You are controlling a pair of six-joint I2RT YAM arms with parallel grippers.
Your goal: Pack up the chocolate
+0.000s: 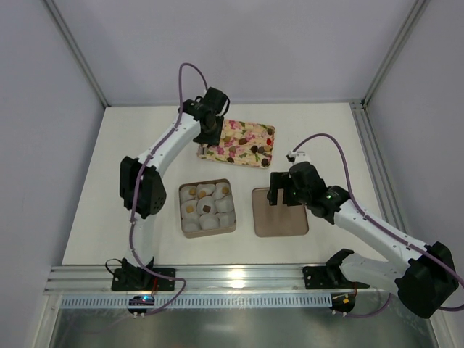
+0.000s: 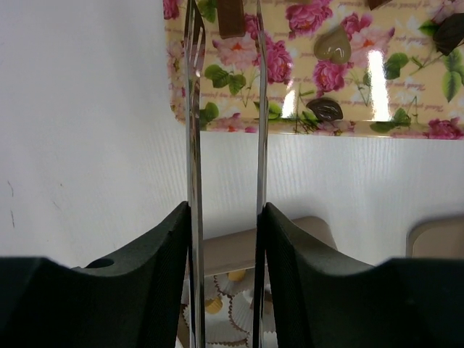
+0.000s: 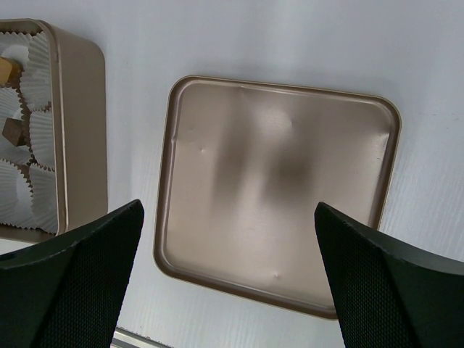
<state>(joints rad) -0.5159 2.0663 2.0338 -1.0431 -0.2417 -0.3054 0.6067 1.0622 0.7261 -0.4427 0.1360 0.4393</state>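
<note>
Up at the far side of the table (image 1: pixel 145 145), the left gripper (image 1: pixel 212 133) is closed on a pair of metal tongs (image 2: pixel 194 109), whose two thin blades run out from between its dark fingers (image 2: pixel 156 254) toward the tray (image 2: pixel 406 87). The tong tips reach over the tray's near left corner. One brown chocolate (image 2: pixel 230 18) sits between them at the very top of the left wrist view (whether the blades actually pinch it cannot be told). More pieces lie loose on the floral tray: a tan heart-shaped one (image 2: pixel 332 45), a dark one (image 2: pixel 324 109) near the front rim, and another dark one (image 2: pixel 449 32) at the right.

The box (image 1: pixel 207 235) stands in front of the tray, between the two arms, filled with white paper cups (image 1: pixel 210 221). Several cups already hold chocolate: a dark piece (image 1: pixel 206 208) in the middle and tan ones (image 1: pixel 223 190) toward the back. The right wrist view catches the box's edge, with a tan piece (image 3: pixel 6 69) and a brown piece (image 3: pixel 13 129) in their cups.

Just right of the box lies the lid (image 1: pixel 279 212), flat on the table, a little apart from it. The right gripper (image 1: pixel 281 194) hangs above the lid with its fingers (image 3: pixel 80 268) spread wide, holding nothing.
</note>
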